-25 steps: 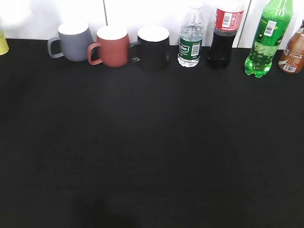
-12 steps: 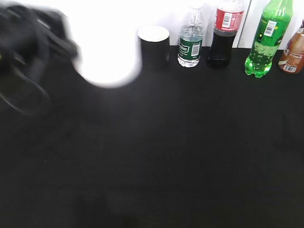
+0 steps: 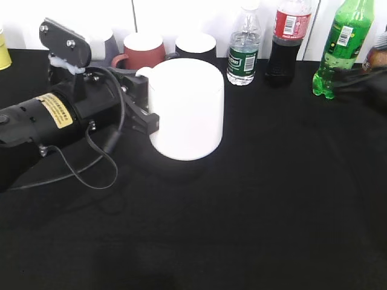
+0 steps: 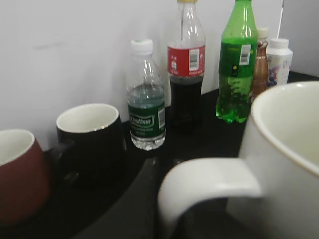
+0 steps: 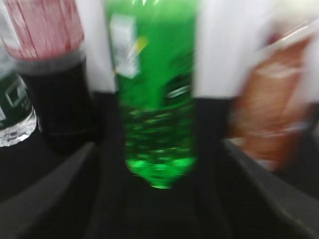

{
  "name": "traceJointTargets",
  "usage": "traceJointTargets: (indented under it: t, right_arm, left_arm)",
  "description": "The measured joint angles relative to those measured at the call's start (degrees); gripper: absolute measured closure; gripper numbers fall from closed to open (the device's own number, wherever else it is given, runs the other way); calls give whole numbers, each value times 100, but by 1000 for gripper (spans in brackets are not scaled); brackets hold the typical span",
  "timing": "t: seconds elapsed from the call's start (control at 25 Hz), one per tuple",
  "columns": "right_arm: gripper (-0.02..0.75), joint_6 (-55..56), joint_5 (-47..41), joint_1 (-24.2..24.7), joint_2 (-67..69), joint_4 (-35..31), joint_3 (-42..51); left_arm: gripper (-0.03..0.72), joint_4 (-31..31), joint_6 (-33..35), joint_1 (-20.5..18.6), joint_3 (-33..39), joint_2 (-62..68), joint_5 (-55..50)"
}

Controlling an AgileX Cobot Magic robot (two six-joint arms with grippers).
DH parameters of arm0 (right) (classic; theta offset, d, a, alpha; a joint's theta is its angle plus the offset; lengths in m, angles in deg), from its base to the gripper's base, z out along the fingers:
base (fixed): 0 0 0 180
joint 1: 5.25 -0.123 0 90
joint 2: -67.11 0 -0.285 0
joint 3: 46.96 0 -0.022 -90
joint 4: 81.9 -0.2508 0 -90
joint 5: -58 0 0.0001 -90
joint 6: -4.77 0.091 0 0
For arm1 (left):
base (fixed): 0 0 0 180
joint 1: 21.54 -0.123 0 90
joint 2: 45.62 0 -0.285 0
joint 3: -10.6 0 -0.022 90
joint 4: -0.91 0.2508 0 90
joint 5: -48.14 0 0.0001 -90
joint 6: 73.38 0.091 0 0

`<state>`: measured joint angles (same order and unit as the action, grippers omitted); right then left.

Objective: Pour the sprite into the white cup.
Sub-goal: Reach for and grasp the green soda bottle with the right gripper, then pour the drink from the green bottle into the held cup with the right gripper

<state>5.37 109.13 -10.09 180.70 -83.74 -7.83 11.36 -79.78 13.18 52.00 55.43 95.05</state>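
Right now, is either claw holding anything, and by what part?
The left claw holds the white cup by its handle. The right claw holds nothing yet.

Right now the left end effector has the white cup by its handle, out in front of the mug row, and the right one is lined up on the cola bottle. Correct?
One thing is off: the right end effector faces the green sprite bottle, not the cola bottle, which sits to its left in the right wrist view. The rest holds: the left end effector has the white cup by its handle, in front of the mugs.
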Motion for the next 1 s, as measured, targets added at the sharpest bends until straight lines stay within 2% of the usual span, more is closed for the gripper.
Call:
traceJointTargets:
  t: [0.08,0.12,0.24,0.48,0.56,0.68,0.72,0.84,0.96,1.0]
  right_arm:
    - [85,-11,192,-111,529,-361,-423]
    - [76,-11,223,-111,708,-448,-653]
    - [73,-11,255,-111,1132,-785,-1222]
    - [78,-18,236,-111,1943,-744,-2134]
    - [113,-23,243,-111,2200,-744,-2460]
    - [281,-60,326,-111,2293,-748,-2568]
    - [315,-60,368,-111,2293,-744,-2568]
    - [330,-430,468,-111,2212,-744,-2447]
    - [332,-457,819,-111,1191,-664,-1364]
    - [332,-457,922,-111,741,-404,-956]
  left_arm:
    - [645,0,-17,0,0,0,4]
    - [645,0,-17,0,0,0,4]
    - [645,0,-17,0,0,0,4]
    - [645,0,-60,0,0,0,35]
    - [645,0,-67,0,0,0,46]
    - [645,0,-67,0,0,0,51]
    - [645,0,-67,0,0,0,58]
    - [645,17,-71,0,0,0,65]
    - [645,17,-79,0,0,0,66]
    - [645,17,-79,0,0,0,71]
